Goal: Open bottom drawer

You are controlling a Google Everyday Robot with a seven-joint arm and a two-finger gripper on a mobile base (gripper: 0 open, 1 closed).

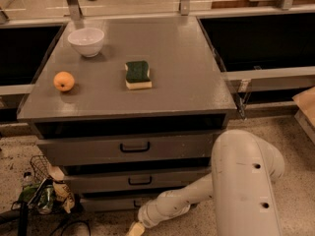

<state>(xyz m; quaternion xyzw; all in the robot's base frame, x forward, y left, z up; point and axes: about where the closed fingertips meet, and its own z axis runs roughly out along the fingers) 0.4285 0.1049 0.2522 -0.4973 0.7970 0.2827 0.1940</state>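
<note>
Gripper [134, 228] at floor level, near bottom drawer [106, 204]

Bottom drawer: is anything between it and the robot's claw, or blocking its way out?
Nothing visible separates the gripper, at the picture's bottom edge, from the bottom drawer just above. Floor clutter lies left of the drawer's path; only the robot's arm crosses it.

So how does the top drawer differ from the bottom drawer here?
The top drawer has a taller, wider front than the bottom drawer. The top drawer's handle shows fully; the bottom drawer's is partly hidden behind the arm. The gripper is low, near the bottom drawer's front. Both are grey and look shut.
</note>
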